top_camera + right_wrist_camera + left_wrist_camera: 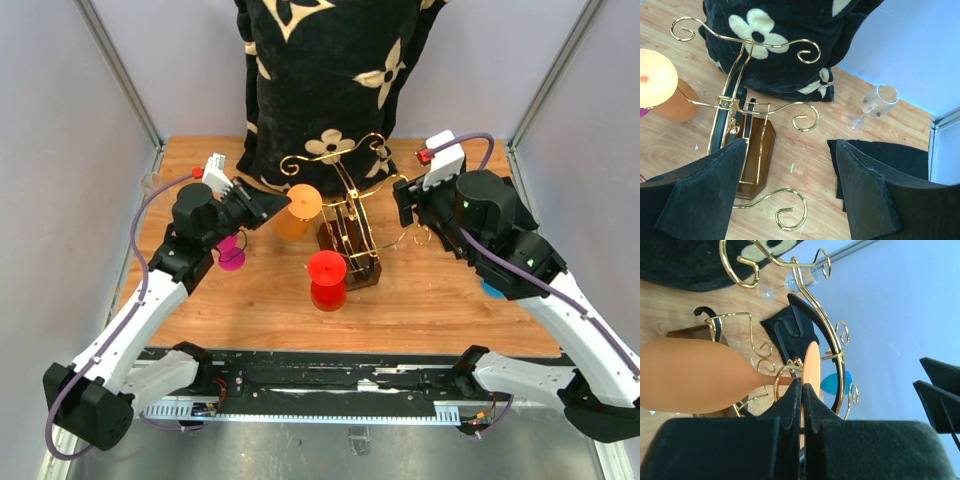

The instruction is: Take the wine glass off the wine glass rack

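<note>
The gold wire wine glass rack [350, 215] stands on its dark brown base [757, 160] mid-table. An orange wine glass [298, 210] hangs foot-up at the rack's left arm. Its stem passes through a gold curl [785, 376], and its bowl [690, 375] lies below that. My left gripper [802, 386] is shut on the rim of the glass's orange foot [812, 362]. My right gripper [790, 145] is open and empty, above the table just right of the rack. It shows in the top view [405, 205].
A red glass [327, 278] sits at the rack's near end. A magenta glass [231, 255] is under my left arm. A clear glass [875, 105] lies on its side at the back right. A black floral cloth [320, 80] fills the back, and a blue object [492, 290] sits under my right arm.
</note>
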`<state>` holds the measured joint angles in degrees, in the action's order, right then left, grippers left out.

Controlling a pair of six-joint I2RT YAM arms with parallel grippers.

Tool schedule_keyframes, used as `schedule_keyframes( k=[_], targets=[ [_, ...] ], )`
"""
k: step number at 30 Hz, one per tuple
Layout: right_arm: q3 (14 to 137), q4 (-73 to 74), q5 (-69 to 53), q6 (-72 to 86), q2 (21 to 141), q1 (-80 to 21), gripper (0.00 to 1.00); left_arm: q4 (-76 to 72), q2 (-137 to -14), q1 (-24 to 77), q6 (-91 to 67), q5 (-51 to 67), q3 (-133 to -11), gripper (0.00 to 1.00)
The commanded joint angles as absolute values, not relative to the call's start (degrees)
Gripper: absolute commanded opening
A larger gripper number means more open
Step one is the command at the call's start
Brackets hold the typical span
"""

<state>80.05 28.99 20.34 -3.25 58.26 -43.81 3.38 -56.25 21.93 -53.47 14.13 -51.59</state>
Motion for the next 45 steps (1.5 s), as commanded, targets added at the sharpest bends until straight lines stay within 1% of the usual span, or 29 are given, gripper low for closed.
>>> schedule_keyframes(
  k=[1, 5, 10, 16, 23, 27, 30, 40, 45],
  targets=[
    [79.3, 28.2, 19.7, -3.6, 56.7, -42.9, 0.74, -9.7, -58.2, 21.2, -59.3, 14.5, -47.7, 0.01],
    [79.1, 28.2, 19.8, -4.1, 56.5, -42.9, 0.74, -15.9, -60.6, 21.2, -60.8, 16.9, -46.8, 0.01],
    [78.2, 27.9, 19.7, -4.0, 56.5, -42.6, 0.74, -18.3, -60.2, 21.2, -61.4, 21.4, -46.0, 0.01],
    [76.9, 27.1, 18.7, -3.2, 56.6, -42.5, 0.73, -18.5, -54.4, 21.2, -61.6, 25.5, -43.6, 0.01],
    [76.5, 26.8, 18.4, -2.7, 56.5, -42.5, 0.73, -11.9, -46.6, 21.2, -60.9, 27.0, -40.3, 0.00],
    [76.3, 26.5, 18.1, -2.6, 56.6, -42.5, 0.73, -13.9, -44.5, 21.2, -63.4, 29.4, -37.7, 0.00],
    [76.3, 26.2, 17.7, -2.4, 56.8, -42.5, 0.73, -13.1, -45.4, 21.2, -62.5, 29.2, -37.4, 0.01],
    [76.0, 26.2, 17.8, -2.7, 56.7, -42.5, 0.73, -23.0, -54.2, 21.5, -65.2, 32.9, -37.9, 0.00],
    [75.7, 26.2, 18.3, -2.9, 56.7, -42.5, 0.73, -24.4, -54.4, 23.1, -65.8, 35.1, -37.2, 0.01]
  ],
)
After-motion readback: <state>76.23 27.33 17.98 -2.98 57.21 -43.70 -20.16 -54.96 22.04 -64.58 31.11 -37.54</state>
